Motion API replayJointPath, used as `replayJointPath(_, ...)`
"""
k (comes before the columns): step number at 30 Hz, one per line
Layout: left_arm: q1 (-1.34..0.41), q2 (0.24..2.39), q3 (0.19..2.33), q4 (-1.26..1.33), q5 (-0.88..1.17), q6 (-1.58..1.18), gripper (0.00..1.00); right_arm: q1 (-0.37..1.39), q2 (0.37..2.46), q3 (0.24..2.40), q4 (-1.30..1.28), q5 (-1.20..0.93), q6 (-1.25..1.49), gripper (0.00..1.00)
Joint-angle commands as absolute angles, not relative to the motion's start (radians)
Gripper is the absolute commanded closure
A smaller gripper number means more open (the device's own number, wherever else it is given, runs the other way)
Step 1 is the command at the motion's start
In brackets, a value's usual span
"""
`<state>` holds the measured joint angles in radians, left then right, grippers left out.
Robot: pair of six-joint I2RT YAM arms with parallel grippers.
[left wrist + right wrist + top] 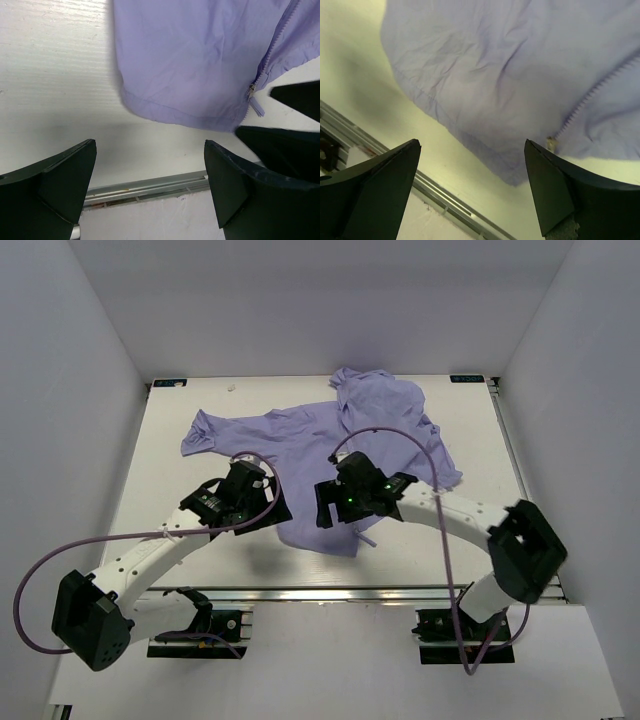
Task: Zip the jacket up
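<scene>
The lavender jacket (330, 430) lies wrinkled across the white table, hood at the back, hem toward the near edge. My left gripper (262, 508) hovers open and empty by the hem's left corner. My right gripper (328, 508) hovers open and empty over the hem. In the left wrist view, the left gripper (150, 145) is apart from the jacket (190, 60); the zipper slider (251, 90) sits at the hem, low on the zipper, beside the right gripper's dark fingers (295, 95). In the right wrist view, the right gripper (472, 144) is above the jacket (500, 65), with the slider (551, 143) by its right fingertip.
The white table (160, 470) has white walls on three sides. A metal rail (330, 592) runs along the near edge and shows in both wrist views (150, 186) (445, 197). Purple cables loop from both arms over the jacket.
</scene>
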<state>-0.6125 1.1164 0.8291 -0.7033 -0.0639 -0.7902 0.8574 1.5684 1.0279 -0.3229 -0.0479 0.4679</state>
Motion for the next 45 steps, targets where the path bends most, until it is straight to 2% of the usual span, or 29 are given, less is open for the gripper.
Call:
replayJointPath(1,-0.614,1.089,0.822,-0.692,-0.064,-0.792,0.02,0.845,1.450,0.983,-0.351,0.037,0.483,0.11)
replayJointPath(6,-0.614,1.088,0.824,-0.687,-0.058,-0.788,0.02,0.808,1.425,0.959,-0.483,0.302,0.538,0.11)
replayJointPath(11,-0.615,1.097,0.827,-0.681,-0.051,-0.785,0.02,0.782,1.401,0.891,-0.420,0.307,0.542,0.13)
replayJointPath(14,-0.614,1.095,0.827,-0.686,-0.052,-0.784,0.02,0.784,1.416,0.876,-0.400,0.313,0.516,0.22)
replayJointPath(22,-0.614,1.103,0.828,-0.686,-0.054,-0.782,0.02,0.782,1.503,0.879,-0.331,0.294,0.377,0.32)
replayJointPath(25,-0.614,1.106,0.831,-0.686,-0.054,-0.785,0.02,0.782,1.535,0.885,-0.325,0.305,0.373,0.42)
replayJointPath(45,-0.612,1.134,0.844,-0.683,-0.046,-0.781,0.02,0.784,1.624,0.896,-0.252,0.187,0.396,0.39)
